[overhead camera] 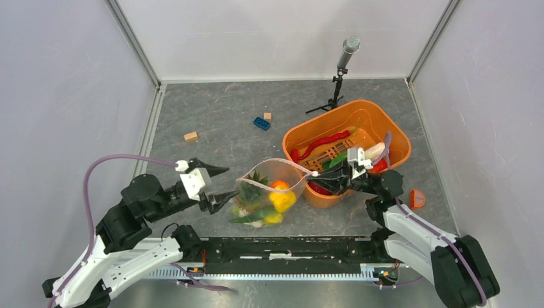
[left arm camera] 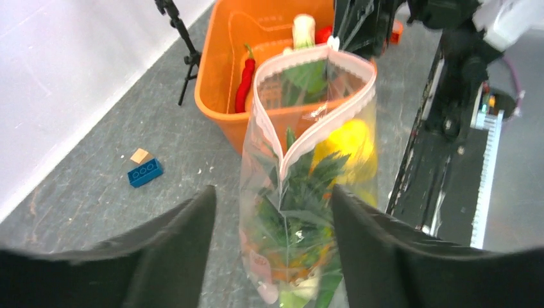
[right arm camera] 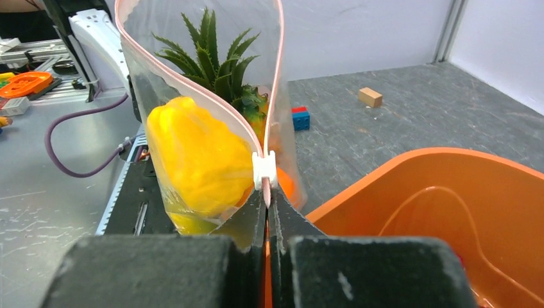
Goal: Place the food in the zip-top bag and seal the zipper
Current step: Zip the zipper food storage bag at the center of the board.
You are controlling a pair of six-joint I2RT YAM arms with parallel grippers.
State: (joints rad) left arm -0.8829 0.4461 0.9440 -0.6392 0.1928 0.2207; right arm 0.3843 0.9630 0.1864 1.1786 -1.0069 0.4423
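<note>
The zip-top bag [overhead camera: 266, 192] stands between the arms with its mouth open. Inside it are food pieces: a yellow pepper [right arm camera: 199, 160], a pineapple with green leaves [right arm camera: 212, 58], an orange [overhead camera: 279, 185] and leafy greens [left arm camera: 301, 218]. The pink zipper [left arm camera: 266, 128] gapes in a loop, with its white slider [right arm camera: 264, 170] at the right end. My right gripper [right arm camera: 268, 202] is shut on the zipper strip just below the slider. My left gripper [overhead camera: 232, 181] is open, with its fingers short of the bag's left end [left arm camera: 272, 192] and higher than it.
An orange basket [overhead camera: 359, 119] with a red chilli [overhead camera: 324, 142] and other toys stands behind the right gripper. A blue brick [overhead camera: 261, 123] and two tan blocks [overhead camera: 190, 136] lie at the back left. A microphone stand [overhead camera: 340, 70] is at the back. An orange-red piece [overhead camera: 417, 199] lies at the right.
</note>
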